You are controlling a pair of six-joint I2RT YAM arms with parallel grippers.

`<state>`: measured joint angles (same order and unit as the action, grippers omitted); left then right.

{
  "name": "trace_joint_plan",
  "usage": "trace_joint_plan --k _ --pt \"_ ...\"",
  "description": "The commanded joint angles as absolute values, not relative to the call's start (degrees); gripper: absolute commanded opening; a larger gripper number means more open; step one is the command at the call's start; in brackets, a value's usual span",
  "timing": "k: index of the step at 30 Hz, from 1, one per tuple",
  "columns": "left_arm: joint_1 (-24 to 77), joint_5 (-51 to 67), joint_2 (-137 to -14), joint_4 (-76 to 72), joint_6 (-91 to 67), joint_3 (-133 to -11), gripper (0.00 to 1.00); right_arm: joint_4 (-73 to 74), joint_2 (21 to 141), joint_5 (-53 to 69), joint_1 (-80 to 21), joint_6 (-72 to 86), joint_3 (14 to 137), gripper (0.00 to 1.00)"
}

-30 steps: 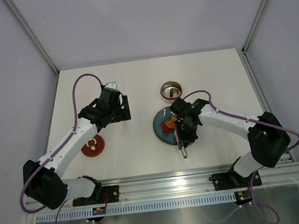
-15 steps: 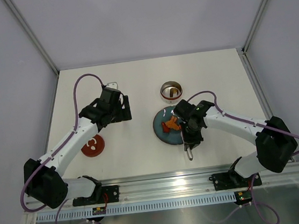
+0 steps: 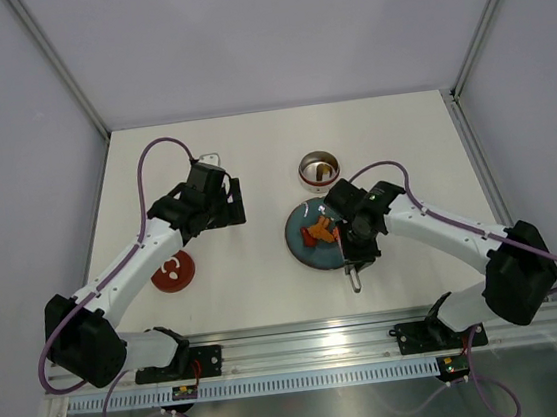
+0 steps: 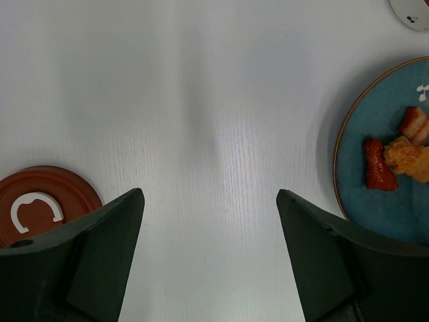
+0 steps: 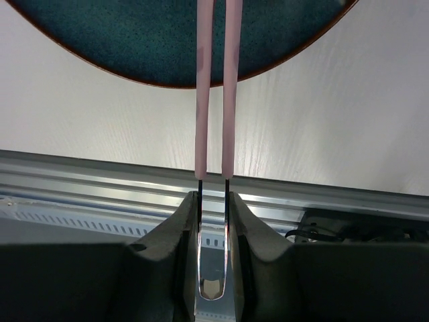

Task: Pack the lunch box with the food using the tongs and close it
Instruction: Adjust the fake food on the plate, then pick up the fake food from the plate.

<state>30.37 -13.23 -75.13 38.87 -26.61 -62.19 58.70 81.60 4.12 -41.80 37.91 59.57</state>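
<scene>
A white table (image 3: 252, 151) fills the floor of a grey-walled enclosure, with an aluminium rail along its near edge. The left gripper (image 4: 208, 194) hangs above bare tabletop with its fingers (image 4: 107, 248) spread wide and nothing between them. The teal plate (image 3: 304, 251) lies off to the right of those fingers and just ahead of the right gripper (image 5: 213, 198). In the right wrist view the plate's rim curves across the top. The red lid (image 3: 173, 272), white curled mark up, lies flat on the table by the left finger of the left gripper, partly hidden behind it. The lunch box (image 3: 318, 170) stands open beyond the plate's far edge — an orange scrap shows inside. The right fingers are clamped on the tongs (image 5: 202, 87) near their looped end, squeezing the two slim arms almost parallel. The arms run forward from the fingers out over the plate, and their tips are cut off at the frame's top. The food (image 3: 317, 232) — a few orange and red pieces — sits on the plate close to the right gripper.
</scene>
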Motion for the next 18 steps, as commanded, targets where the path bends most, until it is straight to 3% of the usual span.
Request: trace_joint_plan --k 1,18 --pt "30.15 -12.83 -74.97 36.74 -26.89 -63.54 0.84 62.39 77.44 0.36 -42.01 36.21 64.68 0.01" --pt "30.23 -12.83 -75.59 36.91 -26.54 -64.07 0.84 66.88 84.37 -4.13 -42.1 29.54 67.5 0.24"
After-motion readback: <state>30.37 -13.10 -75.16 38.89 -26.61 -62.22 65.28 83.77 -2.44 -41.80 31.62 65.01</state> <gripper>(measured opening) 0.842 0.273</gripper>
